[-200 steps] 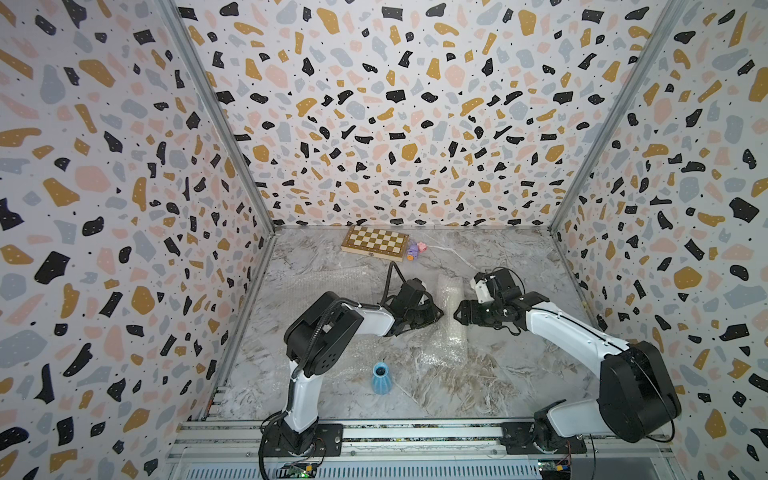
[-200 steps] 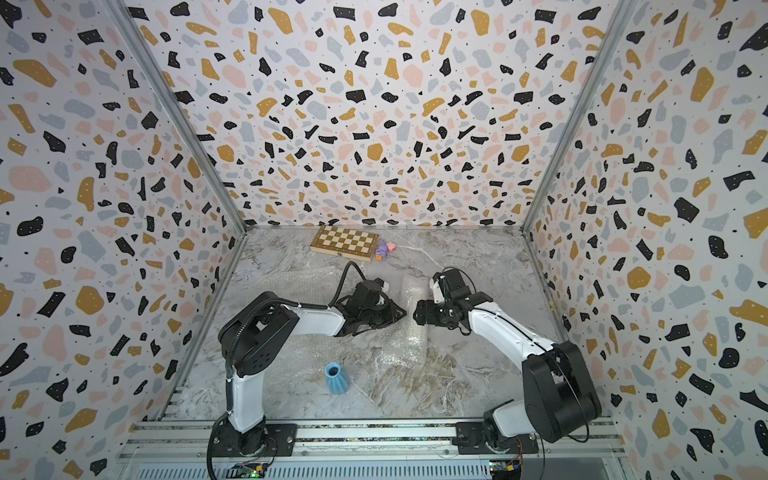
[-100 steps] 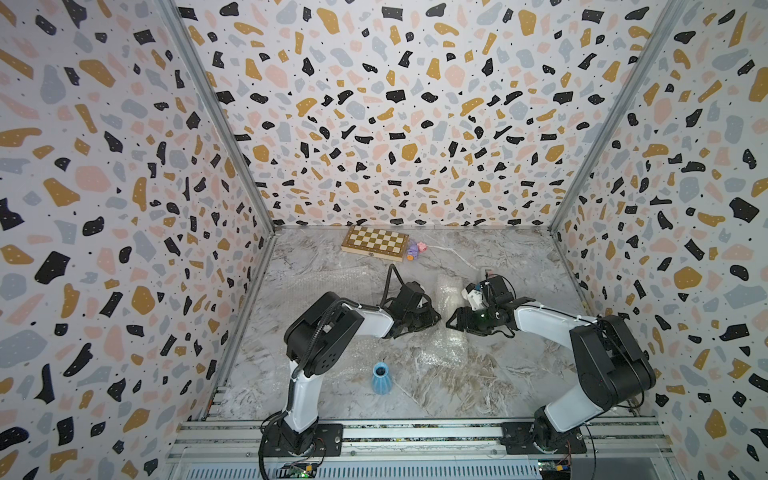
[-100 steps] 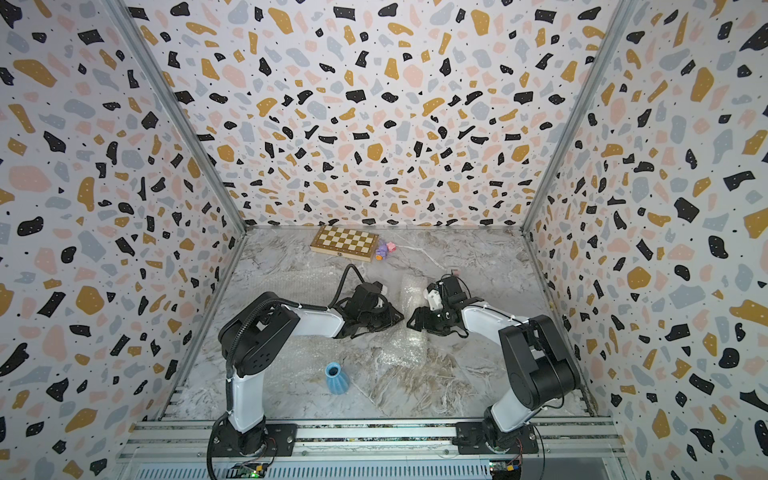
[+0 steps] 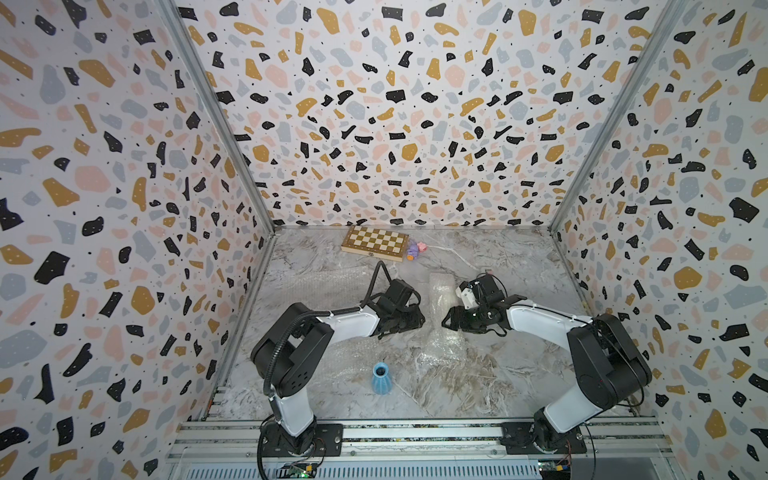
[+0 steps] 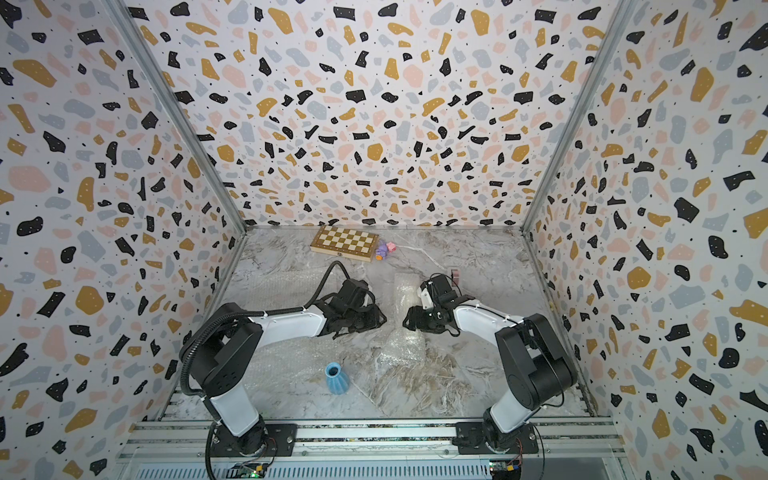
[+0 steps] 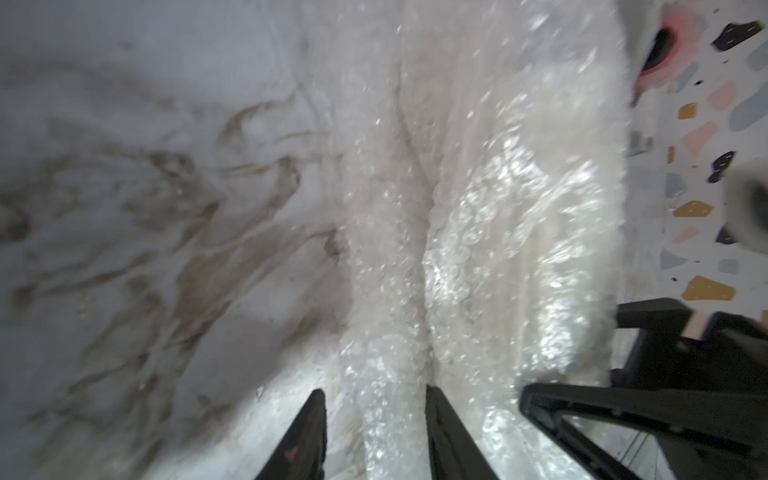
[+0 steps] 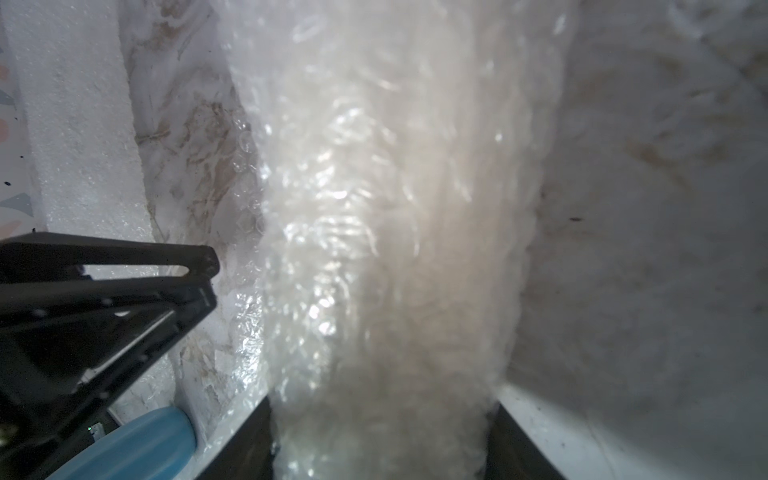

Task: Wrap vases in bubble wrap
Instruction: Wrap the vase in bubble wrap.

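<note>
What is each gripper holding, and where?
Right gripper clamps the wrapped vase across its body, it seems. Left gripper straddles a loose wrap fold, jaws apart, gripping nothing.

The left arm (image 5: 353, 324) and right arm (image 5: 536, 320) look alike, with glossy white tapered links between bulky matte-black joint housings dotted with small holes. Each is mounted on a black base plate (image 5: 299, 440). A ribbed black hose (image 5: 277, 353) runs along the left arm, and thinner black cables curl at both wrists. A small white block (image 5: 465, 296) is fixed at the right wrist. The left gripper (image 7: 374, 440) and right gripper (image 8: 382, 451) have black tapering fingers on open triangular frames.
</note>
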`<state>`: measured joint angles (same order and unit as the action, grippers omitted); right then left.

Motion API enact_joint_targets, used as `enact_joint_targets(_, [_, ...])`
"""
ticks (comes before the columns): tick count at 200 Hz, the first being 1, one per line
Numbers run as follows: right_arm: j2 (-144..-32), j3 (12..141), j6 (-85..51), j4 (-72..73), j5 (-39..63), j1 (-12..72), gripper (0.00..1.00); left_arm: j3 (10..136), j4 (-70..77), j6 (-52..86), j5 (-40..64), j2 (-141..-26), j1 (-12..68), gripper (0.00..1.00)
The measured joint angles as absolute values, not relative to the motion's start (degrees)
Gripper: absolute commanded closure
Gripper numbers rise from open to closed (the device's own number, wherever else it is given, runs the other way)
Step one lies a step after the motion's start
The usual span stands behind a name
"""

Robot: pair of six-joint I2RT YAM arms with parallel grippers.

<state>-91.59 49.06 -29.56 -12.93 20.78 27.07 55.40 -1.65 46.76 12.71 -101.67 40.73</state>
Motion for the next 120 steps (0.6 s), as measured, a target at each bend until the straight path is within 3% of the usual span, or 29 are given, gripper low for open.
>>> enact_joint_targets(66, [-91.6,49.1,-30.4,-12.9,20.0,27.5,0.41,53.6,2.5,49.3,14.8,-103.9,42.8,0.68])
enact_joint_targets(120, [-91.4,49.1,-30.9,-13.0,18.7,27.8,0.43,53.6,6.1,51.8,15.3,-104.9,43.3,0.91])
